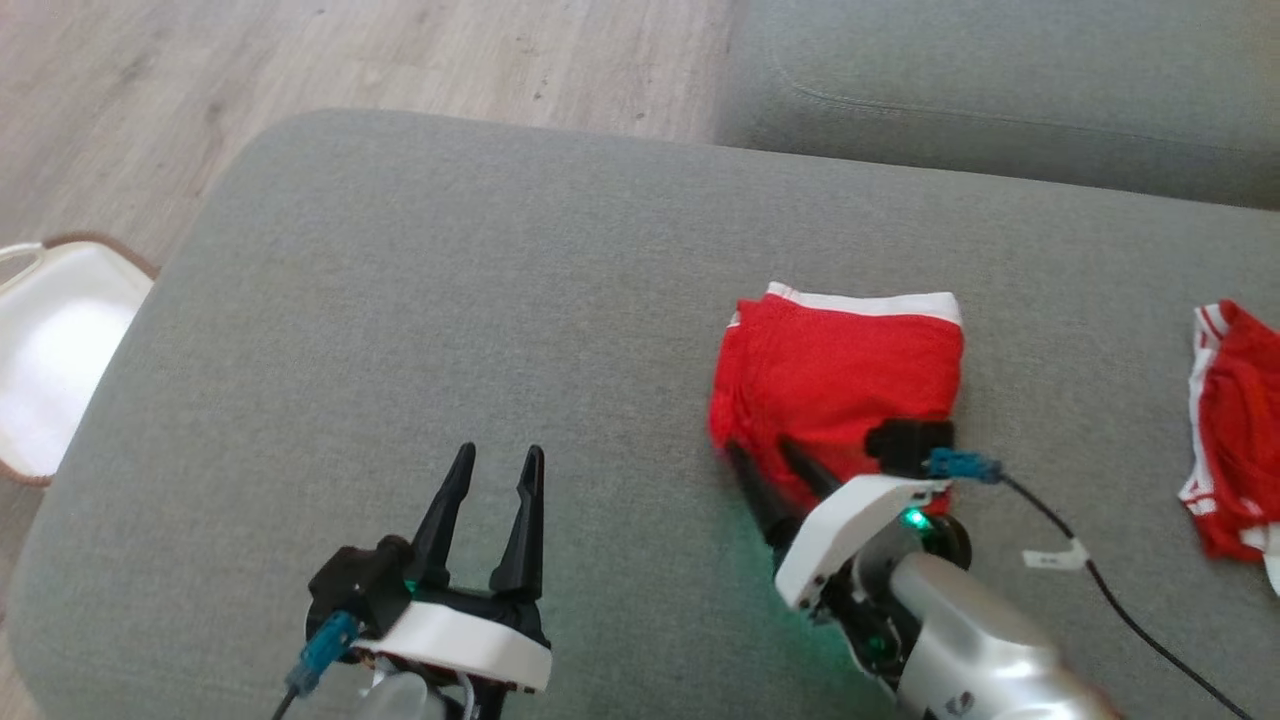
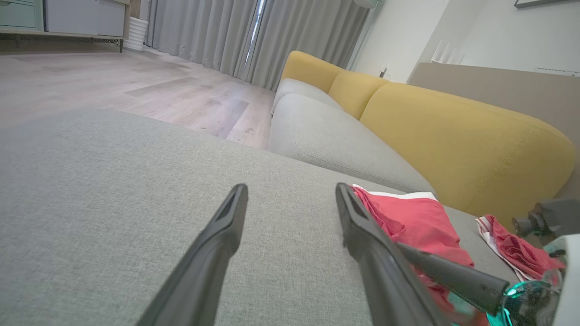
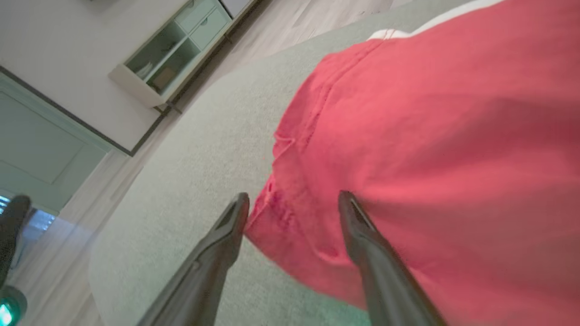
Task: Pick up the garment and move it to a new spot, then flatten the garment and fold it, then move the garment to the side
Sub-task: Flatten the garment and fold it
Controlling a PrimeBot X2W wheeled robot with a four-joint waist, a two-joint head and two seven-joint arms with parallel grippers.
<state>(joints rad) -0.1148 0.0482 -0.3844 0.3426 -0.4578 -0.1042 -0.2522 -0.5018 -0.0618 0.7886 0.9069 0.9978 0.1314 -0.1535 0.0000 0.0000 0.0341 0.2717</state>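
While the right hand [image 1: 762,450] gapes, it straddles the garment [image 1: 840,365] edge.

We find no words, numbers or brands that we can read. The white tag [image 1: 1050,558] on the black cable [image 1: 1040,510] carries faint dark marks, too small for us to make out. A small dark emblem sits low on the right forearm [image 1: 960,640], and it is too blurred to read.
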